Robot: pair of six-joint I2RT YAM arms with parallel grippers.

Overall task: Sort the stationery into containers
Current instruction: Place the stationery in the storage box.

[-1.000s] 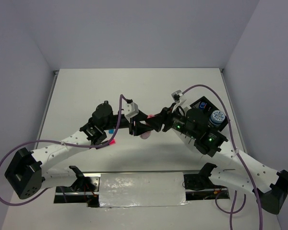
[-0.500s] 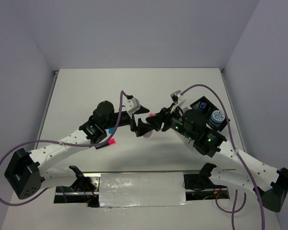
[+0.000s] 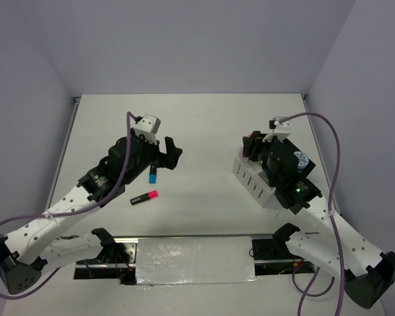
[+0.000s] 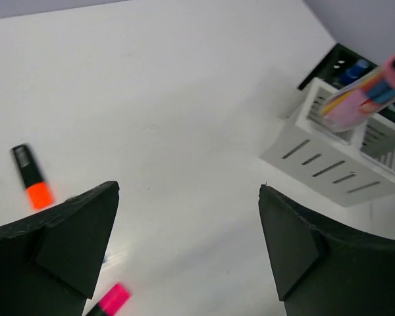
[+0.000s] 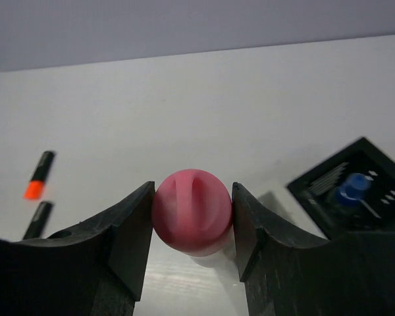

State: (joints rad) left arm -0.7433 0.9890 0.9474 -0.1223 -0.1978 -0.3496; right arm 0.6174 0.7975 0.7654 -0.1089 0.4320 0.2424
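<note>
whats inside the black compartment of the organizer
A blue round tub sits in the black compartment. The rest of its floor is too dark to read, and the right gripper, shut on the pink-capped tube, hides its near edge.

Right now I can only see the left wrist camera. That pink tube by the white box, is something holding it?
Observer: Yes. The right gripper is clamped on the tube, squeezing its round pink cap from both sides.
Operator: Are the orange marker and the pink marker the only ones lying loose?
Observer: No. A blue marker lies just beyond the pink one, close under the left arm.
</note>
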